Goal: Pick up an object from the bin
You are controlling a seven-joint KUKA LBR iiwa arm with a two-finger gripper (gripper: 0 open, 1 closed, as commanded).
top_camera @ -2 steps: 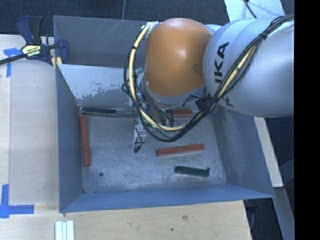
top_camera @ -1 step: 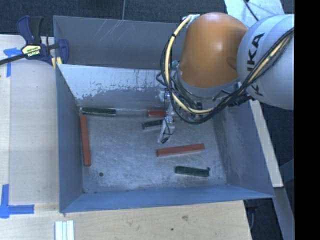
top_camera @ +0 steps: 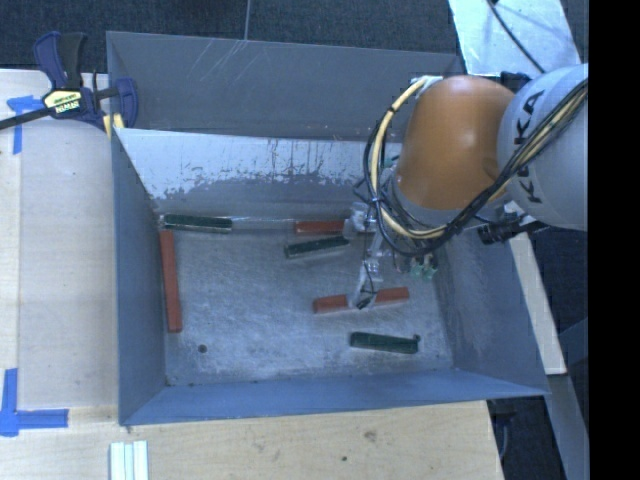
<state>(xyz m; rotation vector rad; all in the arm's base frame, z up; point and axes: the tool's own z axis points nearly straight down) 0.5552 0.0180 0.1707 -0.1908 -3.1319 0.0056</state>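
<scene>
Pincer (top_camera: 365, 298) over middle stick (top_camera: 330, 305), front stick (top_camera: 384, 343) near, side stick (top_camera: 171, 280) along left wall of bin (top_camera: 135, 298)

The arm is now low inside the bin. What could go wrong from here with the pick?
1. The end effector is at the middle of a thin red stick that lies flat on the floor of the bin. Such a low, narrow thing may slip out or tilt when lifted.
2. A green stick lies close by, toward the view's bottom. A sideways drift could knock it.
</scene>
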